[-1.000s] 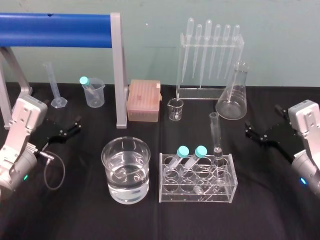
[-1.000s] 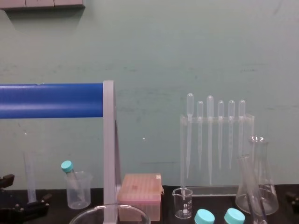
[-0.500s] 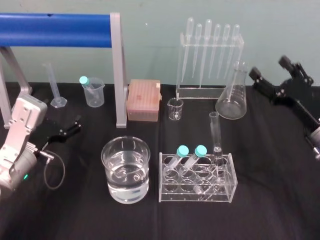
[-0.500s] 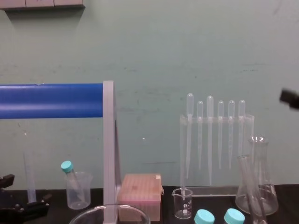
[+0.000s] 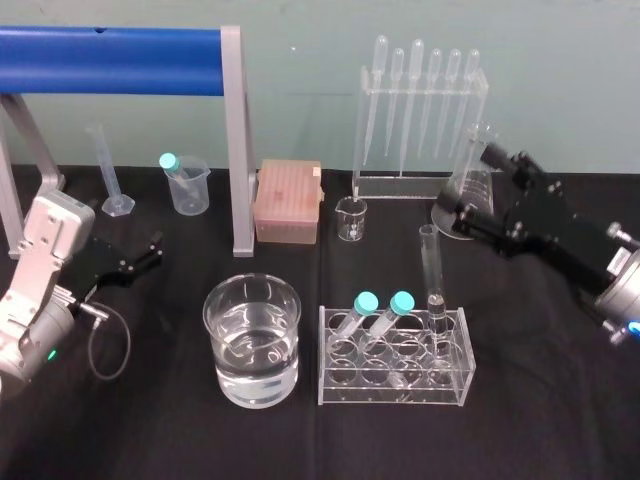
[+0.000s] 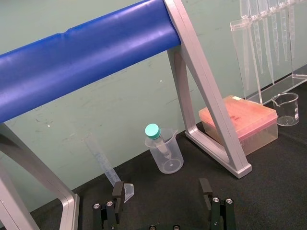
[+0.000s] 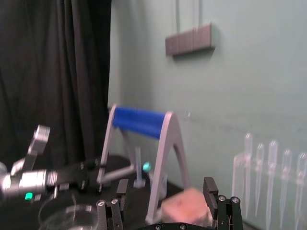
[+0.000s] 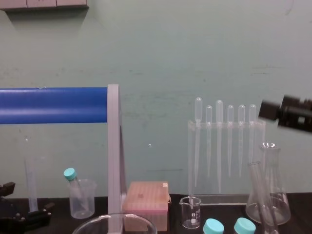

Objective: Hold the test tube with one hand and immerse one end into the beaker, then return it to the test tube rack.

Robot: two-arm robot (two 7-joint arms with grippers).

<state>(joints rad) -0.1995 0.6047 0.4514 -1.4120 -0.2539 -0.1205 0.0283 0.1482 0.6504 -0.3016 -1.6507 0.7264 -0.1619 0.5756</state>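
Test tube (image 5: 431,262), slim glass, in clear rack (image 5: 395,388), right end effector (image 5: 476,183) apart, left end effector (image 5: 153,250) apart

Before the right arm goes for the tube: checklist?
1. Right hand open: ok, fingers spread.
2. Test tube ready: ok, upright at the right end of the rack, nothing holding it.
3. Right hand lined up on the tube: not ok, it sits behind and to the right of the tube's mouth, not around it.
4. Clearance from the flask: cannot tell, the hand overlaps it in the head view.
5. Beaker ready: ok, holds clear liquid, left of the rack.
6. Left hand out of the way: ok, parked far left, open.
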